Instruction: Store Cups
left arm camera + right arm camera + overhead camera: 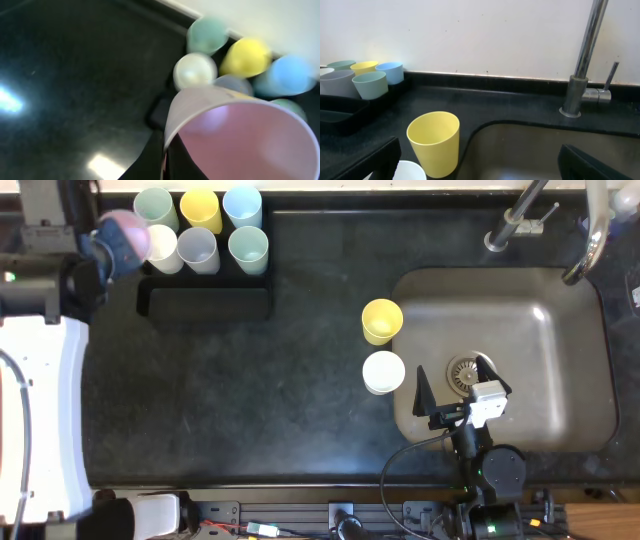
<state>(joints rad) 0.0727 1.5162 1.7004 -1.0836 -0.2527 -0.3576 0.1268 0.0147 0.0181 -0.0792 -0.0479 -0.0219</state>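
The left gripper [105,248] hangs at ten o'clock, clenched on the pink cup [130,232] beside the tray [205,305]. The right gripper [456,383] rests spread at four o'clock; its wrist view adds the faucet's [582,65] upright stem.

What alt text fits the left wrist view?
A pink plastic cup, held in the left claw, sits close to the camera with its open mouth facing it. Beyond it, pastel plastic cups cluster at a black tray on the dark stone countertop.
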